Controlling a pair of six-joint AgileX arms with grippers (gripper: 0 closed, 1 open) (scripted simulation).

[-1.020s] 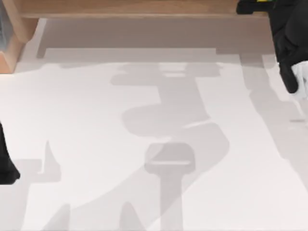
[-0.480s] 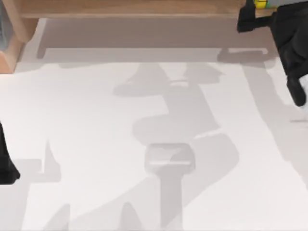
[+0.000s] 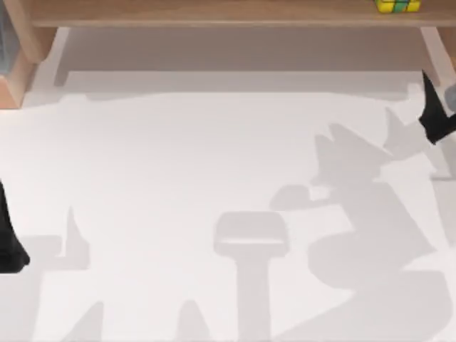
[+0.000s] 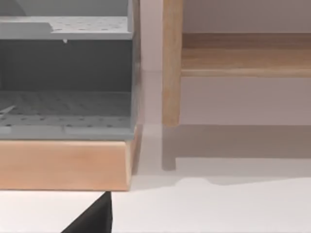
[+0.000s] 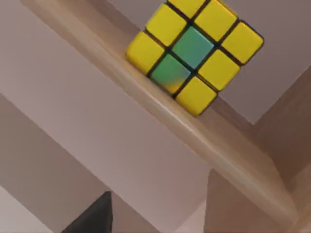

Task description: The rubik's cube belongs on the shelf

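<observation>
Rubik's cube [image 3: 398, 6] rests on the shelf [image 3: 214, 13] board near its right end, free of any grip; right claw [image 3: 432, 117] at the table's [image 3: 178, 178] right edge below the shelf, left claw [image 3: 10, 246] low at left edge, finger states cannot tell.

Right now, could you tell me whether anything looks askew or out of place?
Nothing stands out: the rubik's cube sits squarely on the shelf board near its right end, with the right tool apart from it.

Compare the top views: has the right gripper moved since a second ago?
Yes. The right gripper has drawn back from the shelf toward the table's right edge, leaving the rubik's cube there.
</observation>
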